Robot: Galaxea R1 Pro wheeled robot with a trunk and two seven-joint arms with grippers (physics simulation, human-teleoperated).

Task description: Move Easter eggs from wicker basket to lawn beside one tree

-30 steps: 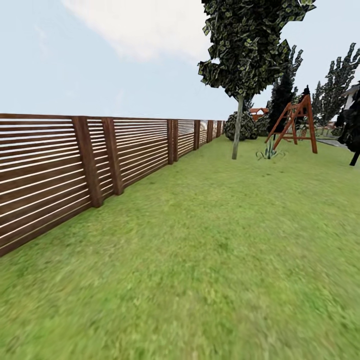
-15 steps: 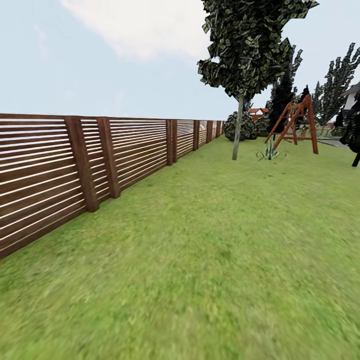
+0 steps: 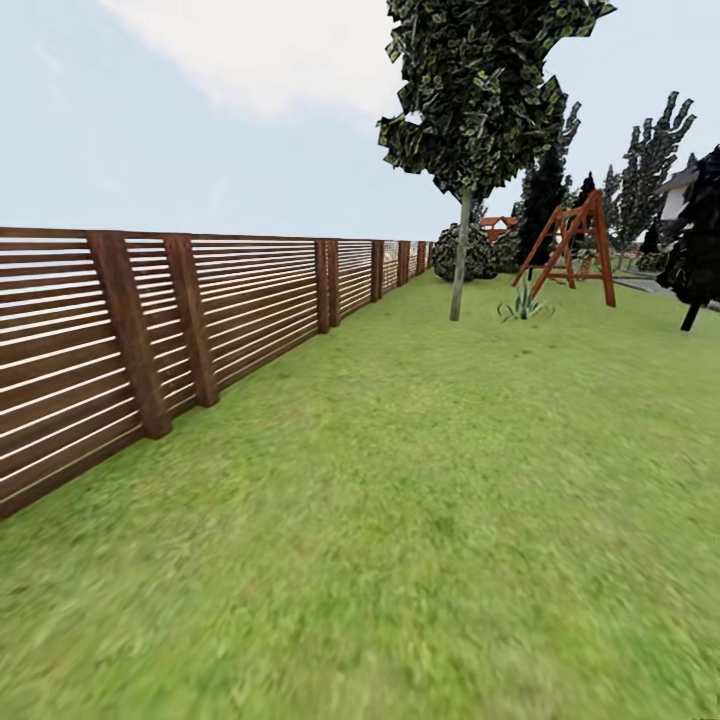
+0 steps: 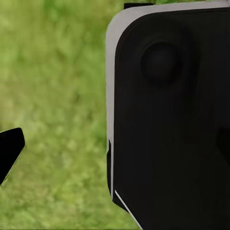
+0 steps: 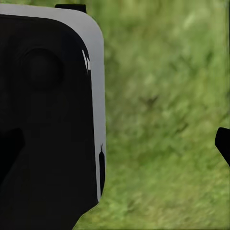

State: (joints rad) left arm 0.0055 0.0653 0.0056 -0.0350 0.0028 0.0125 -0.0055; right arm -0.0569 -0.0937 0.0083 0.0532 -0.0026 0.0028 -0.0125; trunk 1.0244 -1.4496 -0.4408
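Observation:
The lawn (image 3: pixel 420 480) stretches ahead in the head view. A tall tree (image 3: pixel 459 250) with a thin grey-brown trunk and a dark leafy canopy stands far off, right of the fence line. The Easter eggs and the wicker basket are out of view. My left gripper (image 4: pixel 115 158) hangs over grass with one black fingertip (image 4: pixel 9 151) at the picture's edge. My right gripper (image 5: pixel 115 148) hangs likewise, one fingertip (image 5: pixel 223 143) at the edge. Nothing lies between either pair of fingers. A black, grey-edged panel of my own body (image 4: pixel 172 115) fills half of each wrist view.
A brown slatted fence (image 3: pixel 150 320) runs along the left into the distance. A red-brown wooden swing frame (image 3: pixel 570 245) and a spiky plant (image 3: pixel 522 305) stand beyond the tree. An all-black tree (image 3: pixel 700 240) and part of a white house (image 3: pixel 678 195) are at far right.
The whole head picture has slid left and the fence posts sit nearer the left edge: the camera has moved. No thing on the lawn has shifted.

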